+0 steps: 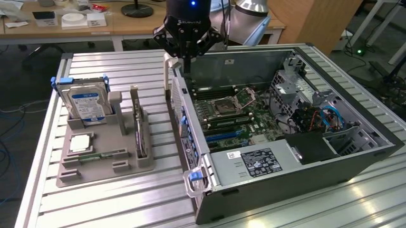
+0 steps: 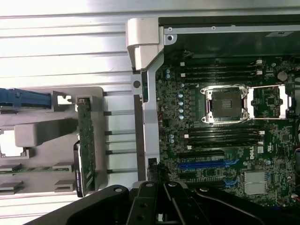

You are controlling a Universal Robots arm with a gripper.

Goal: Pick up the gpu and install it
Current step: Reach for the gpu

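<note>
The gpu [image 1: 140, 137] stands upright on its long edge in a slot of the grey holder [image 1: 70, 178], untouched and apart from the open computer case [image 1: 355, 156]. It is a thin flat card, seen almost edge-on. From above, its green circuit board [image 2: 87, 150] shows, with what seems to be a dark face on one side. Its pale end bracket [image 1: 134, 97] rises at the far end.

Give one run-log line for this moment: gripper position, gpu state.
black robot gripper: over wall of open dark computer case | thin green-and-black gpu card: upright in grey plastic holder, untouched | install: not done
</note>
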